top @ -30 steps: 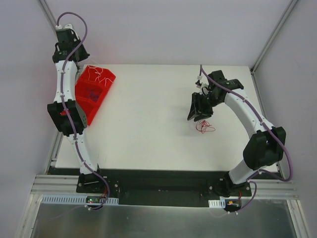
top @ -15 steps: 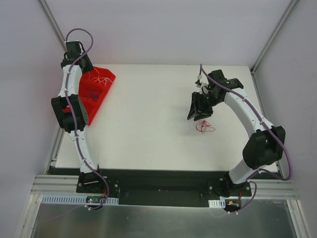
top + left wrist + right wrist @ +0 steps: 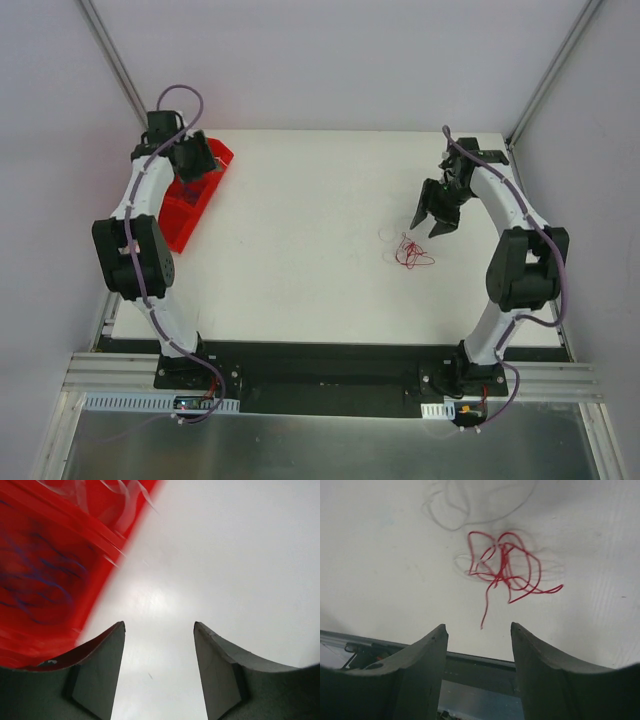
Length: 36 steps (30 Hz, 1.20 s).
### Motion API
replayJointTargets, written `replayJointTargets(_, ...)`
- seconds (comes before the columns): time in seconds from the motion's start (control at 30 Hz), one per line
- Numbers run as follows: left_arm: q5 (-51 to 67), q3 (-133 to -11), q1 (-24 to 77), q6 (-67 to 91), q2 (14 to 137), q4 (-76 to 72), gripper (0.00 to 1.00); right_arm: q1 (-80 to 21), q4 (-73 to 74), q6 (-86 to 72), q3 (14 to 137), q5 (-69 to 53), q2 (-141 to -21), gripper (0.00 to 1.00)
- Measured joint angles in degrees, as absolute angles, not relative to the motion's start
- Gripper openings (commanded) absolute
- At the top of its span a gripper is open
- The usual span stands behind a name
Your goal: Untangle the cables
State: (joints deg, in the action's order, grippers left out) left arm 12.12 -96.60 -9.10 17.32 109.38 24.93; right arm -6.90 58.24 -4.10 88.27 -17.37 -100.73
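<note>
White table inside pale walls; red tangle of cables lies on it toward 4 o'clock of centre; pale loop just beside it at 10 o'clock; red bin sits at the table's 10 o'clock corner.

Right gripper hovers near the tangle, at its 1 o'clock; jaws apart, nothing between them; same in the wrist view. Left gripper is over the bin's far end, well apart from the tangle; jaws spread and empty.

Risks, as I judge them:
- the wires are hair-thin and the fingers broad; a pinch may catch several strands at once and pull the knot tighter, or catch none.
- nothing pins the clump; the whole tangle could lift or drag as one.
- the pale loop barely shows on white; easy to snag or sweep aside unnoticed.
- left gripper is close to the bin wall; a careless move could knock it.

Hard to tell:
- how many red wires make the knot, and which crosses over which.
- whether the pale loop threads into the red; it looks tangled in, at 11 o'clock of it, but can't confirm.
- left wrist view is motion-blurred; purple wires and white strands in the bin are only smears.
- top view: the left arm covers part of the bin.
- exact height of either gripper above the table.
</note>
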Motion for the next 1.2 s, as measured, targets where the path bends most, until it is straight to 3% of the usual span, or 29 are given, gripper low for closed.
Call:
replayJointTargets(0.3, 28.4, -76.2, 14.6, 17.5, 93.6, 24.8, 0.57, -6.2, 57.3, -0.5, 89.4, -14.5, -113.4, 0.55)
replayJointTargets(0.4, 31.4, -74.4, 17.3, 17.6, 92.7, 25.2, 0.57, -8.5, 57.2, 1.4, 91.2, -13.1, -117.6, 0.49)
replayJointTargets(0.47, 32.3, -74.1, 17.0, 17.9, 92.6, 25.4, 0.56, -11.0, 56.7, 2.6, 92.5, -13.0, -120.0, 0.4)
replayJointTargets(0.53, 32.8, -74.1, 16.4, 18.4, 92.6, 25.4, 0.55, -14.4, 55.9, 3.6, 92.9, -14.2, -121.1, 0.38)
replayJointTargets(0.6, 33.1, -74.1, 16.2, 18.8, 92.7, 25.3, 0.56, -18.9, 55.6, 4.8, 92.9, -15.6, -121.1, 0.4)
replayJointTargets(0.73, 34.4, -74.1, 16.1, 20.0, 93.6, 25.3, 0.58, -28.1, 51.4, 7.5, 88.7, -20.2, -117.9, 0.56)
replayJointTargets(0.83, 36.3, -74.2, 16.1, 20.4, 95.9, 25.2, 0.59, -31.4, 50.1, 8.8, 82.7, -22.6, -111.9, 0.63)
replayJointTargets(1.03, 40.3, -77.5, 18.1, 20.3, 104.9, 26.5, 0.61, -25.4, 46.7, 8.6, 74.5, -24.3, -100.4, 0.64)
replayJointTargets(1.2, 41.7, -84.7, 22.7, 19.9, 112.1, 28.7, 0.61, -21.9, 44.5, 8.2, 71.7, -27.0, -99.3, 0.64)
